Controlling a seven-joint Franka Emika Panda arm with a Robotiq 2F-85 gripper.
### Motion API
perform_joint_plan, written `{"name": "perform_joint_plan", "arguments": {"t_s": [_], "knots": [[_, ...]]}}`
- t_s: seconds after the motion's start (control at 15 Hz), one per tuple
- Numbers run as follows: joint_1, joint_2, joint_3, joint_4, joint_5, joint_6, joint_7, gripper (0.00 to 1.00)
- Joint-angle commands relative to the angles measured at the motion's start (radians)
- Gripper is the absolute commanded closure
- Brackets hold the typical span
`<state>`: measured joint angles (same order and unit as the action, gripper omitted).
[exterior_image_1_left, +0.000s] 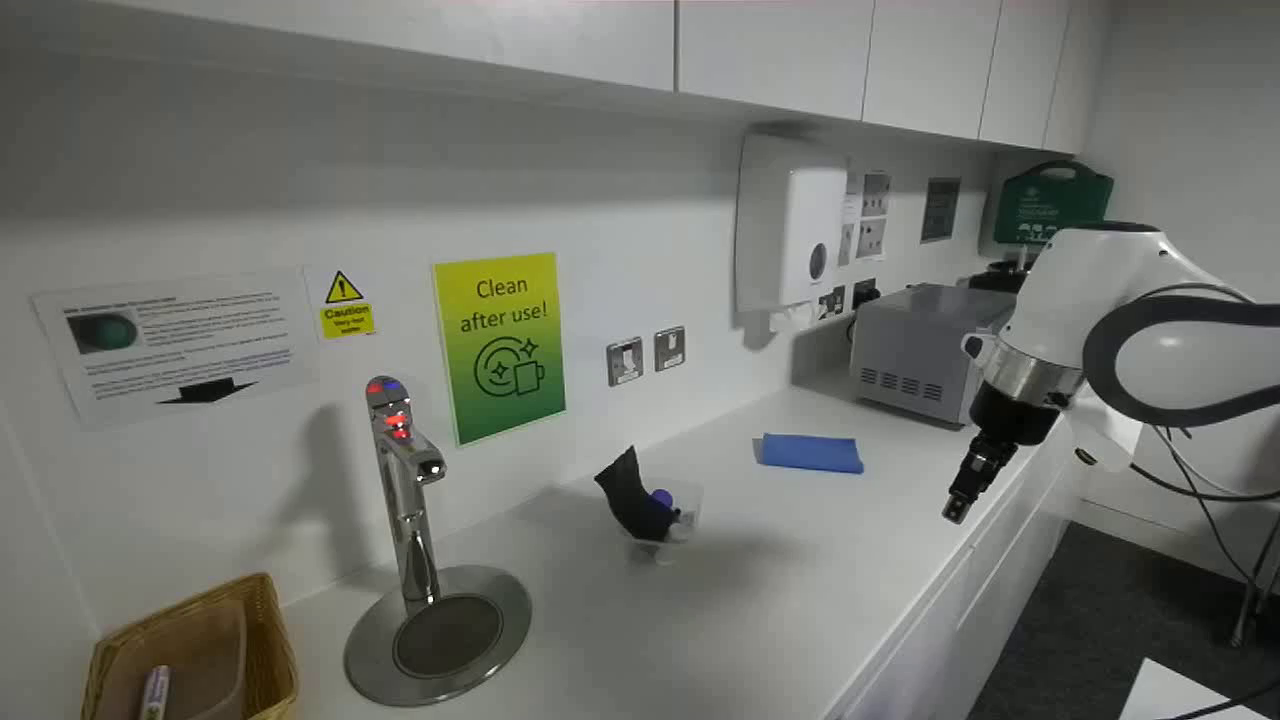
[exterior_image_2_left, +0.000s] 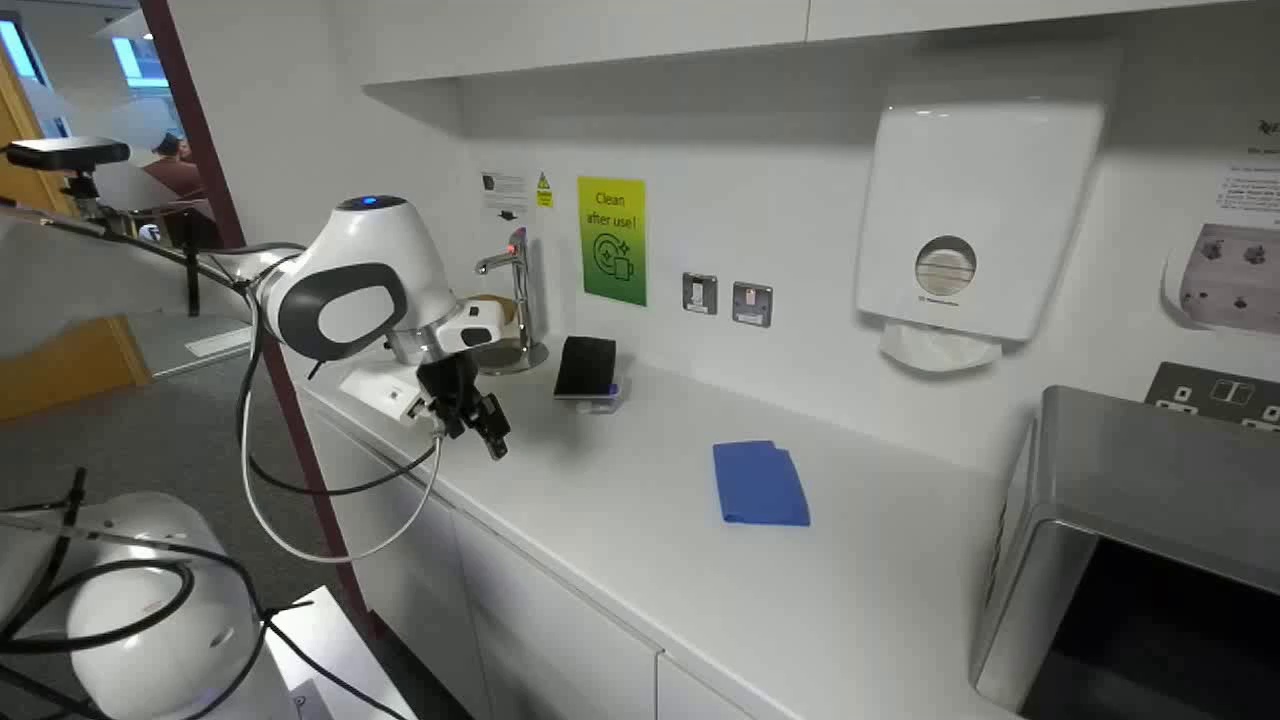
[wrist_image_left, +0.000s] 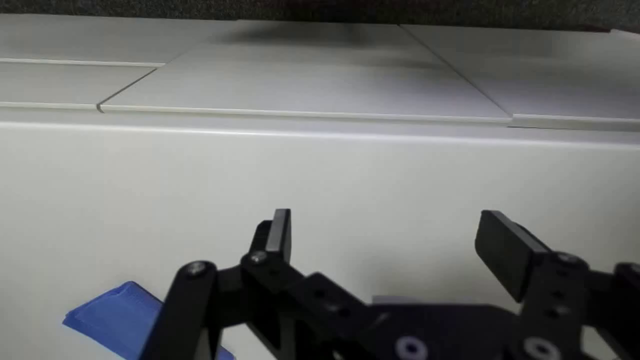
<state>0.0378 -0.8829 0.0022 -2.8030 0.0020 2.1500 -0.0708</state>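
Currently we record the gripper hanging above the counter near its front edge, its jaws spread wide, holding nothing and touching nothing that we can see. In both exterior views the folded blue cloth lies flat on the counter, left of the grey microwave and right of the clear tub, with a black item leaning in or against it. As for progress, we judge no grasp made: cloth and tub rest free of the gripper, and how much handling is done or left we cannot say.
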Motion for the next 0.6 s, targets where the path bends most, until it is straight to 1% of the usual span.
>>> {"name": "perform_joint_plan", "arguments": {"t_s": [0.0, 0.13, 0.2, 0.27, 0.4, 0.53], "knots": [[0.002, 0.002, -0.002, 0.003, -0.002, -0.003, 0.002, 0.00], [0.002, 0.002, -0.002, 0.003, -0.002, -0.003, 0.002, 0.00], [-0.001, 0.011, -0.015, 0.006, -0.001, -0.005, -0.009, 0.00], [-0.017, 0.021, -0.015, 0.008, -0.007, 0.002, 0.005, 0.00], [-0.081, 0.055, -0.024, 0.015, -0.015, 0.023, 0.072, 0.00], [-0.144, 0.096, -0.050, 0.037, -0.024, 0.022, 0.113, 0.00]]}}
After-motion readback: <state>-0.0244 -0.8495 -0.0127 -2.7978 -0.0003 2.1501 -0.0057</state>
